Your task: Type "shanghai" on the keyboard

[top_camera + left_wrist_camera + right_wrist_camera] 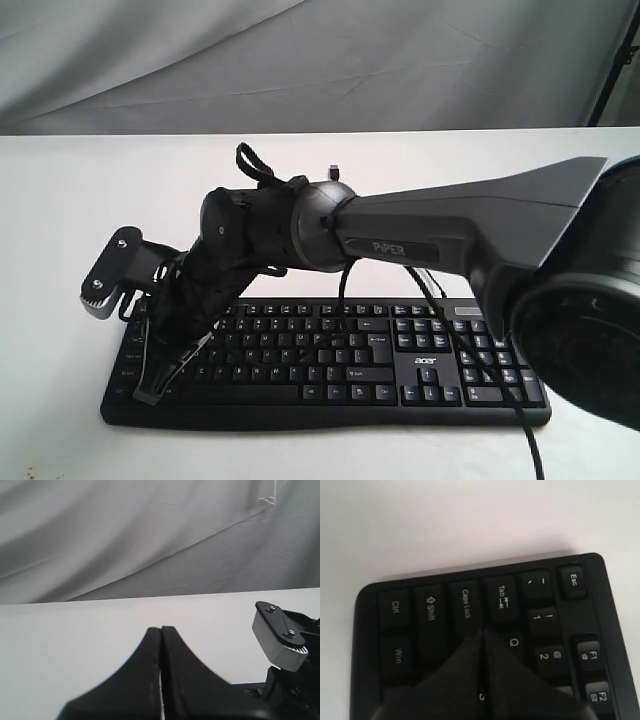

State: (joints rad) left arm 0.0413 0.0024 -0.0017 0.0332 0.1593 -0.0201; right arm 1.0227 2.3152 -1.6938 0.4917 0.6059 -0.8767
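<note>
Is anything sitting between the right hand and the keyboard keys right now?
Nothing visible does. The right hand, shut, points down over the keyboard near Caps Lock and Q, with only keys beneath it. Whether it touches one I cannot tell.

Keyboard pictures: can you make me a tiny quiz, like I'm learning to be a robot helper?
1. True or false: the right gripper is shut.
2. Where on the keyboard is its tip? A) at the number pad B) by Caps Lock C) at the arrow keys
3. Fill in: the white logo reads ____.
Key: 1 true; 2 B; 3 acer.
</note>
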